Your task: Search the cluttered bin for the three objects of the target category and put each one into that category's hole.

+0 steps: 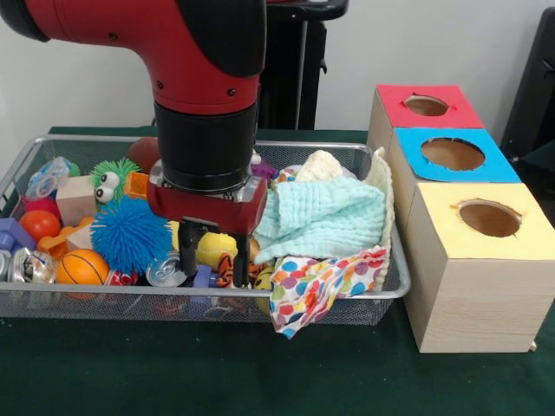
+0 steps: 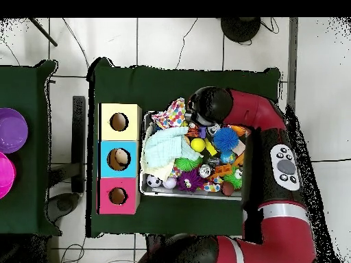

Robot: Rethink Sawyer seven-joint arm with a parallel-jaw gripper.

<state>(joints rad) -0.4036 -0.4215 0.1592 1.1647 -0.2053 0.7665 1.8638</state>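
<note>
1. The wire bin (image 1: 381,290) sits on the dark green table (image 1: 173,373), packed with toys and cloths, and it is where the task's objects lie mixed together.
2. The gripper (image 1: 213,253) reaches down at the bin's front edge from the red and black arm (image 1: 208,78); its two dark fingers (image 1: 188,251) stand fully open by the clutter, with a yellow toy (image 1: 214,249) showing between them, though whether they grip it cannot be told.
3. Left of the gripper in the front view lie a spiky blue ball (image 1: 130,232), a small orange basketball (image 1: 81,267), a fuzzy green toy with googly eyes (image 1: 113,178) and a wooden block (image 1: 76,199).
4. Right of the gripper a pale mint cloth (image 1: 325,217) lies bunched, and a polka-dot cloth (image 1: 316,286) hangs over the bin's front rim.
5. Just beside the bin stands a row of three wooden boxes, each with a round hole in the top: a red box (image 1: 425,106), a blue box (image 1: 451,154) and a yellow box (image 1: 486,221).
6. In the overhead view, the blue box's hole shows something pale inside.
</note>
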